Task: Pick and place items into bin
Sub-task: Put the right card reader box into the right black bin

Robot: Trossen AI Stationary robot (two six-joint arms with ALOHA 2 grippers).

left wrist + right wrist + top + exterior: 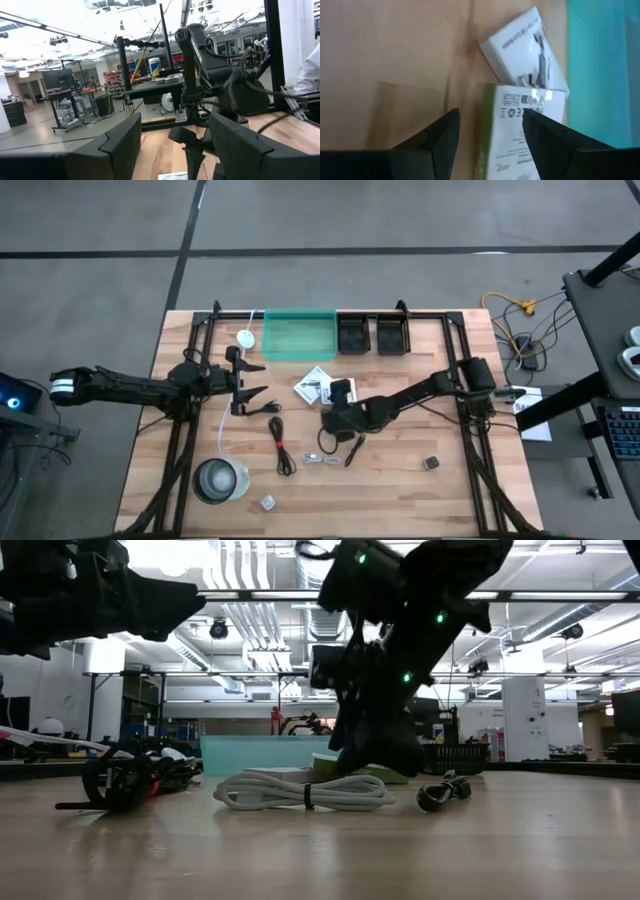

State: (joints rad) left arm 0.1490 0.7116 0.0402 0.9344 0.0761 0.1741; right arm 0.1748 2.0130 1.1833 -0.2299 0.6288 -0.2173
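The slatted wooden table (400, 490) carries a teal bin (299, 337) at its far edge. Just before the bin lie two flat white printed packets (522, 47), overlapping. The right gripper (490, 131) hovers above them, fingers wide, empty. The left gripper (250, 380) waits spread near the white cord (238, 385).

**Bystanders on the Workbench**

A round clear container (220, 480) stood near the front edge of the wooden table (400, 490). A long white cord (226, 415) ran from beside it toward the back, ending at a round white disc (246, 338). Two black baskets (372, 335) sat side by side at the back edge. Beyond the table's right side, yellow cables (512, 315) lay on the grey floor (100, 280).
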